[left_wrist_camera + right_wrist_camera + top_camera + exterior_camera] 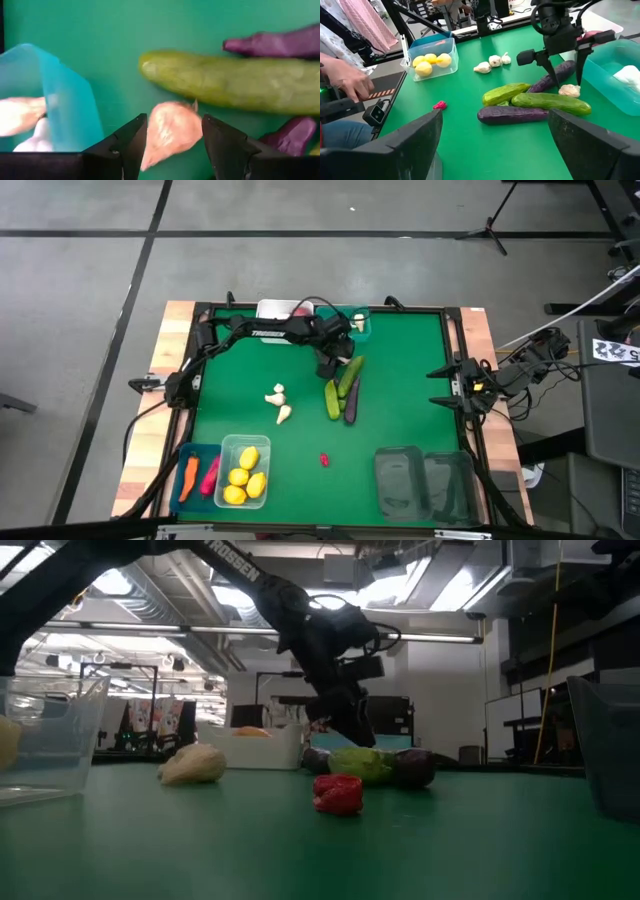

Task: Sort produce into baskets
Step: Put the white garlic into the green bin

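Likely light, hard and lumpy, the garlic bulb (pixel 170 131) sits between the left pincer's (pixel 174 137) spread jaws, best pinched across its plump middle

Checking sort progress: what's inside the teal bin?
The teal bin holds white garlic, at least two pieces showing through its wall. The bin's far side is out of frame, so the full count is unclear.

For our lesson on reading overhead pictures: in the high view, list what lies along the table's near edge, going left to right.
Blue bin holding a carrot then a chilli → clear bin of lemons → small red piece → two dark bins.
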### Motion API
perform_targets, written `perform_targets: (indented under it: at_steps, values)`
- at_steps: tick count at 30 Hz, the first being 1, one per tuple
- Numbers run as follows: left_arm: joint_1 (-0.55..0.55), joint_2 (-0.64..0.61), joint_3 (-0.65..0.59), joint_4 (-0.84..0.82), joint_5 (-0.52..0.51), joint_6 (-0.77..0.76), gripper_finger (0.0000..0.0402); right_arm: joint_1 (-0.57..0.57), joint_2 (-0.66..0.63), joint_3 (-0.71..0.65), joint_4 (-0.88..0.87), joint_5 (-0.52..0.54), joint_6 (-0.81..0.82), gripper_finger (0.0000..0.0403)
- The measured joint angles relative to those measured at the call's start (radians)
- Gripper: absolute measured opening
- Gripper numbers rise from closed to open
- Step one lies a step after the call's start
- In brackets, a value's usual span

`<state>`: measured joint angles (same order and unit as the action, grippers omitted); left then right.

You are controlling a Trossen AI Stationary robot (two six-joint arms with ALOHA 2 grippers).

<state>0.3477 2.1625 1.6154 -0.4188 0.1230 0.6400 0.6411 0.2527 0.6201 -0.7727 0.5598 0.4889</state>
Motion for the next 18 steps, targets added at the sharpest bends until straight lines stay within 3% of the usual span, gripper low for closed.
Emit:
perform_targets:
  at_steps: [5, 13, 18]
  values:
    - [0.000, 0.049, 0.065, -0.009, 0.052, -0.120, 0.0166, 0.000, 0.000, 0.000, 0.001, 0.000, 0.002, 0.0360]
    - [-0.017, 0.130, 0.127, 0.002, -0.081, -0.416, 0.0143, 0.000, 0.002, 0.000, 0.004, -0.014, 0.004, 0.0360]
    - [-0.049, 0.123, 0.126, -0.038, -0.082, -0.512, 0.0143, 0.000, 0.002, 0.000, -0.001, -0.019, 0.004, 0.0360]
